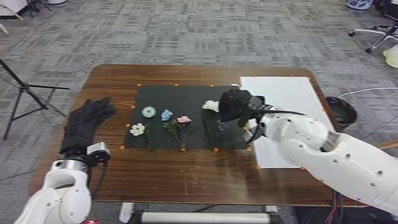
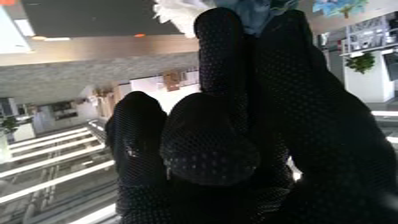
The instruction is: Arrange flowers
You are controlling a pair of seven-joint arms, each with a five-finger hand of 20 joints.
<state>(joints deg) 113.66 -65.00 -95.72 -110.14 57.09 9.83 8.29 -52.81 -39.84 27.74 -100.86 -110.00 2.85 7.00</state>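
Where the black mat (image 1: 197,94) spreads over the table, the flowers lie apart from one another: a pale blue flower (image 1: 148,112) toward the left side, a deeper blue flower (image 1: 166,115) just to its right, then a pink flower (image 1: 184,119) with green stems (image 1: 182,134) running from it toward the robot. A white flower with a yellowish centre (image 1: 137,129) lies nearer the robot, close to the mat's left edge. A fuller white flower (image 1: 210,105) sits on the right part of the mat, just beside the right hand (image 1: 234,106). The right wrist view has white petals and grey-blue petals (image 2: 253,11) close against that hand; it grips the grey-blue flower.

The right hand is over the mat's right side, its arm crossing the white sheet (image 1: 282,95), which lies to the right of the mat. Across on the left side of the brown wooden table (image 1: 178,177), the left hand (image 1: 86,120) is spread loosely with relaxed fingers, well apart from the flowers. Past the table's left edge stands a black tripod (image 1: 26,89) on grey carpet (image 1: 204,35); an office chair (image 1: 382,34) is farther back on the right.
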